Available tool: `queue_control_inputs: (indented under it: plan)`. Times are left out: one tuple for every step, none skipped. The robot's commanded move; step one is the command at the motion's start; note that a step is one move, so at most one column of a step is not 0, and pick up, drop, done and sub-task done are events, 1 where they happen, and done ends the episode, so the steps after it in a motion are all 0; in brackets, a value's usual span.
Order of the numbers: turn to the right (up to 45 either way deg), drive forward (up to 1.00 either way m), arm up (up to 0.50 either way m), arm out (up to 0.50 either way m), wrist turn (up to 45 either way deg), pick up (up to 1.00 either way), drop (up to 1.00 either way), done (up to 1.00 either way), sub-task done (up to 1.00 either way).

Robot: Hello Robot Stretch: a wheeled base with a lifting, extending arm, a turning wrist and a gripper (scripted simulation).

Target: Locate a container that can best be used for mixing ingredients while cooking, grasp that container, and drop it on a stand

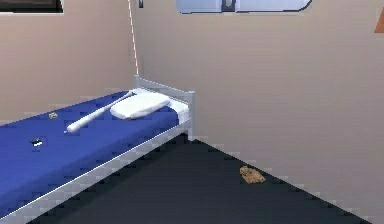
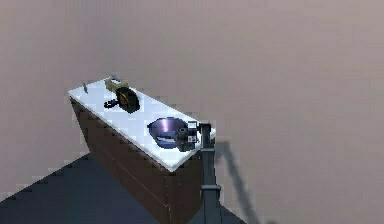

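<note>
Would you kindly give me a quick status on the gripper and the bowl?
Gripper by the bowl, cannot tell if holding. Bowl sits on white countertop. Dark object farther along, apart from bowl.

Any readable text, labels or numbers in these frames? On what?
No text can be read.
Small dark item on the bed: too small to tell.
Dark round object on the counter: too small to tell.
Bowl: no marking seen.

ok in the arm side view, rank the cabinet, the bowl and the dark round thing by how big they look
1. white-topped cabinet, largest by far
2. metal bowl
3. dark round object, though it sits farther from the camera than the bowl, so the gap between these two is unsure
</note>
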Motion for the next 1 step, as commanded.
queue_control_inputs:
  plan:
    - [0.0, 0.0, 0.0, 0.0, 0.0, 1.0, 0.0, 0.0, 0.0]
